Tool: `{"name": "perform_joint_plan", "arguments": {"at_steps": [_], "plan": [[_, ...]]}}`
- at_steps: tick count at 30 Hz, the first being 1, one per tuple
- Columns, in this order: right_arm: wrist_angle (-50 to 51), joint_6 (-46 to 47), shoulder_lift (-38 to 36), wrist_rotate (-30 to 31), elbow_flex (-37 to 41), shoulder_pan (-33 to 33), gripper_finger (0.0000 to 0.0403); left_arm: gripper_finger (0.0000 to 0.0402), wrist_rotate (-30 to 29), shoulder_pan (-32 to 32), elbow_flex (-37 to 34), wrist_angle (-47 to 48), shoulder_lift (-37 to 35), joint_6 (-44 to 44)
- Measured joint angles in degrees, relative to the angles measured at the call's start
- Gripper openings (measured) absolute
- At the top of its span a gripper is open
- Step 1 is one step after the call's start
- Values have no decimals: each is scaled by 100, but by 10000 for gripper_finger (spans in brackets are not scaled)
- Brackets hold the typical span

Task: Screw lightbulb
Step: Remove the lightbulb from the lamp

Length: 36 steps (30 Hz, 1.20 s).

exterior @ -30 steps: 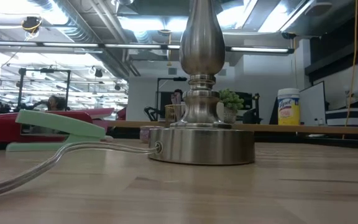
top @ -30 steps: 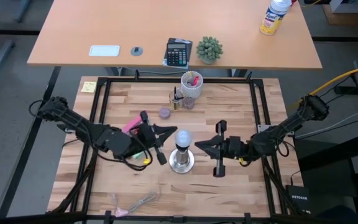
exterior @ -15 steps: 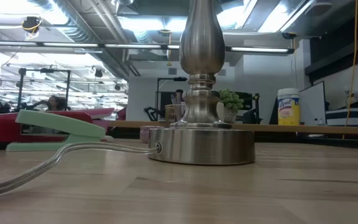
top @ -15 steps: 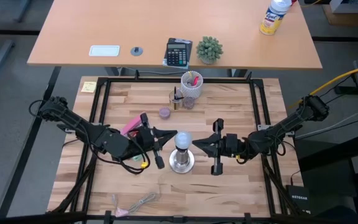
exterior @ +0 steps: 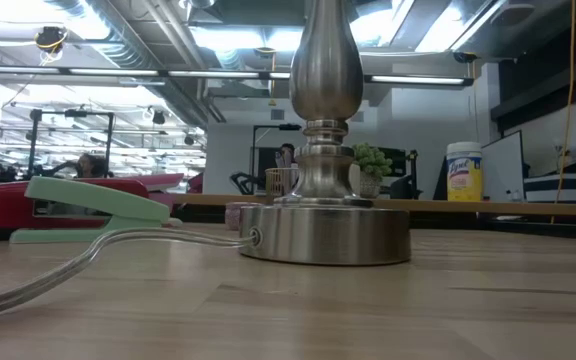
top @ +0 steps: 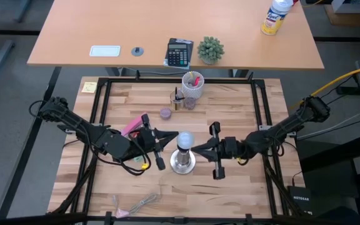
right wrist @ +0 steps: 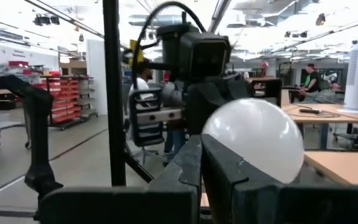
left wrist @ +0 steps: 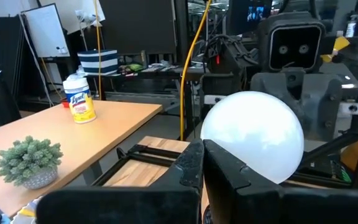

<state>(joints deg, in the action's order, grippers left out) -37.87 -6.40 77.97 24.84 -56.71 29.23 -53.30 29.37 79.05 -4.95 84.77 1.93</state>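
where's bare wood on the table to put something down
Free: the near right corner past the right gripper, and the far left between the yellow note and the purple cap. Crowded: the middle around the lightbulb with the left gripper, and by the white cup.

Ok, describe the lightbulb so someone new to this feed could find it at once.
Look at the middle of the butcher-block table, where the silvery socket stand sits between the left gripper and the right gripper, both shut. The lightbulb is the round frosted-white globe on top of that stand. It is smaller than the white cup farther back.
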Motion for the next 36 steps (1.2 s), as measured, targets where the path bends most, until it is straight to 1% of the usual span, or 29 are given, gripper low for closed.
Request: {"name": "perform_joint_plan", "arguments": {"at_steps": [6, 10, 18, 24, 29, 31, 33, 36], "plan": [[32, 182, 61, -29, 0, -118, 14, 3, -36, 20, 0, -13, 0, 3], [18, 180, 61, 240, 0, -104, 14, 3, -72, 69, 0, -16, 0, 20], [29, 175, 61, 342, 0, -102, 14, 3, -101, 203, 0, -13, 0, 109], [31, 197, 56, 427, 0, -101, 14, 3, -334, 370, 0, -14, 0, 177], [19, 207, 42, 806, -3, -119, 14, 3, -296, 481, 0, -31, -2, 179], [54, 211, 52, 820, -9, -133, 14, 3, -234, 529, 0, -40, 12, 188], [95, 212, 68, 948, -7, -130, 14, 3, -249, 531, 0, -35, 17, 192], [81, 210, 64, 960, -7, -124, 14, 3, -313, 529, 0, -37, 17, 190]]}}
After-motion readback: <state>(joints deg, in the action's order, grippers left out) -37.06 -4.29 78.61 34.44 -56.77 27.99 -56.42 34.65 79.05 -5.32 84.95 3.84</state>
